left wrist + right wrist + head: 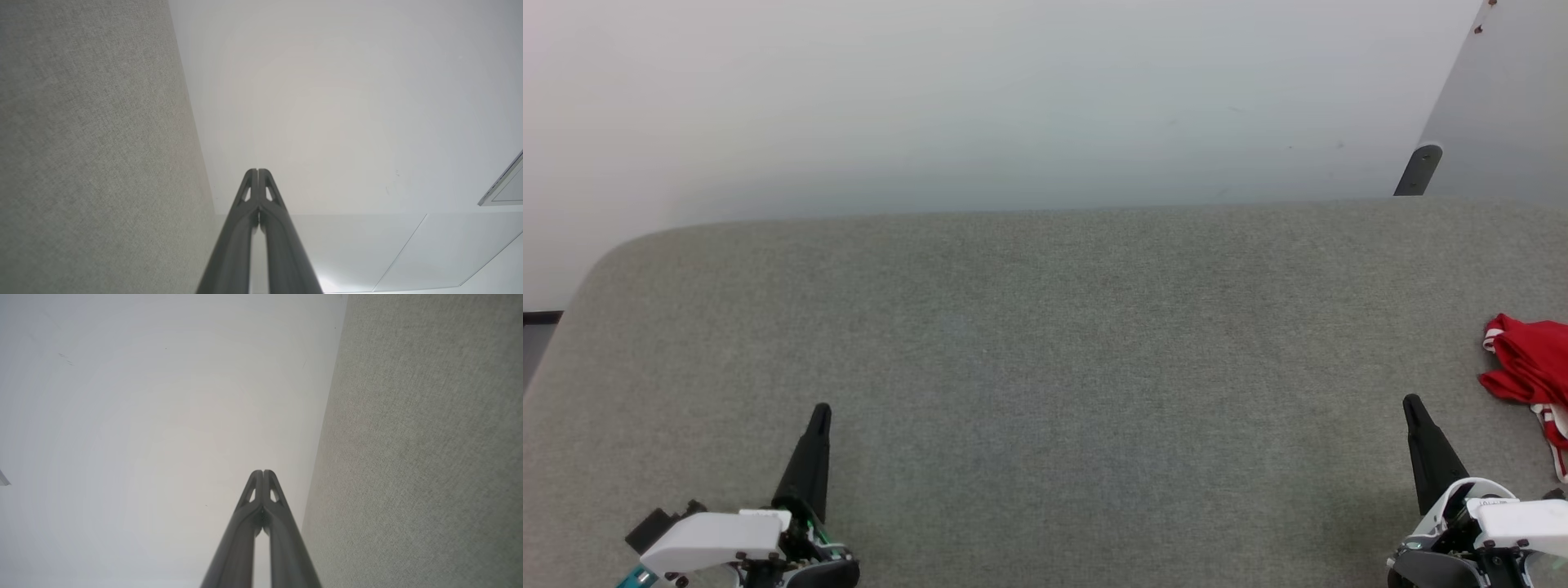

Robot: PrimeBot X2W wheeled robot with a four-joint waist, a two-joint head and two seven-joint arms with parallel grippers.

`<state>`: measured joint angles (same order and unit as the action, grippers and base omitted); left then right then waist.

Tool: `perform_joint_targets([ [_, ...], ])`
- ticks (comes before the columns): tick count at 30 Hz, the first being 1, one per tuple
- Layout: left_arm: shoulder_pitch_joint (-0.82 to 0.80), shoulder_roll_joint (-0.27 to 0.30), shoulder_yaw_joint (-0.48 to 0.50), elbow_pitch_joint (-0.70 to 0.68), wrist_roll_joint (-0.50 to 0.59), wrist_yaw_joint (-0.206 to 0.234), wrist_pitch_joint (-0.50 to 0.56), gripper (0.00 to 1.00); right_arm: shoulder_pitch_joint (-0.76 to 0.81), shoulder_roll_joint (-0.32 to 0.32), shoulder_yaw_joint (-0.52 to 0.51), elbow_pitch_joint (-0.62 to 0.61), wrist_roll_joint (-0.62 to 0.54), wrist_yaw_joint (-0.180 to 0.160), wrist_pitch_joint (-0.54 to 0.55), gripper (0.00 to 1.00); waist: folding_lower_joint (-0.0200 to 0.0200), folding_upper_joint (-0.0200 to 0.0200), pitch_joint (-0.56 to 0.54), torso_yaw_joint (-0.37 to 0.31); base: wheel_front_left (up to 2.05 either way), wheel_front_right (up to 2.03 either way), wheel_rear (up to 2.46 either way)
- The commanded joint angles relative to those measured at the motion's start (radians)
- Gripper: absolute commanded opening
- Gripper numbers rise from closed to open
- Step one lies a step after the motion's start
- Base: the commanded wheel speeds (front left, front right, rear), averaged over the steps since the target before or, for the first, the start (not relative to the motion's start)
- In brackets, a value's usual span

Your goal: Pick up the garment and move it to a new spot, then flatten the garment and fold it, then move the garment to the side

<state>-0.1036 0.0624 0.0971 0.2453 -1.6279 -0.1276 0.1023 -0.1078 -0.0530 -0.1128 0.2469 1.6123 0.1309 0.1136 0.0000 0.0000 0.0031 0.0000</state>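
Note:
The garment [1530, 367] is a crumpled red heap with white-and-red striped trim, lying at the far right edge of the head view on the grey fabric surface [1045, 351]; part of it is cut off by the frame. My right gripper [1413, 406] stands shut at the lower right, a short way left of the garment and not touching it. At the lower left my left gripper [821, 412] is shut too, far from the garment. Both wrist views show the fingertips pressed together with nothing between them: left gripper [258, 171], right gripper [262, 472].
The grey surface has a rounded back-left corner [613, 253] and a straight far edge against a pale wall [1013, 98]. A dark bracket [1419, 170] and a pale panel [1511, 106] stand at the back right. A wide stretch of grey fabric lies between the grippers.

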Motion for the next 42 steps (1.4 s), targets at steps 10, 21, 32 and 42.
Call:
perform_joint_targets([
  [10,-0.01,-0.003,0.004,0.002,0.006,-0.006,0.003,0.0,-0.004,0.004,-0.001,0.0,0.002,0.0,0.001,0.0,0.0,0.0,0.0,0.0,0.0,0.0,0.0],
  [21,-0.011,-0.004,0.006,0.002,0.008,-0.006,0.005,0.0,-0.004,0.004,-0.001,0.0,0.001,0.0,0.002,0.0,0.0,0.0,0.0,0.0,0.0,0.0,0.0],
  [32,-0.011,-0.005,0.008,0.002,0.009,-0.006,0.008,0.0,-0.004,0.004,-0.001,0.0,0.001,0.0,0.002,0.0,0.0,0.0,0.0,0.0,0.0,0.0,0.0],
  [42,-0.011,-0.006,0.01,0.002,0.009,-0.006,0.009,0.0,-0.004,0.004,-0.002,0.0,0.001,0.0,0.002,0.0,0.0,0.0,0.0,0.0,0.0,0.0,0.0],
])
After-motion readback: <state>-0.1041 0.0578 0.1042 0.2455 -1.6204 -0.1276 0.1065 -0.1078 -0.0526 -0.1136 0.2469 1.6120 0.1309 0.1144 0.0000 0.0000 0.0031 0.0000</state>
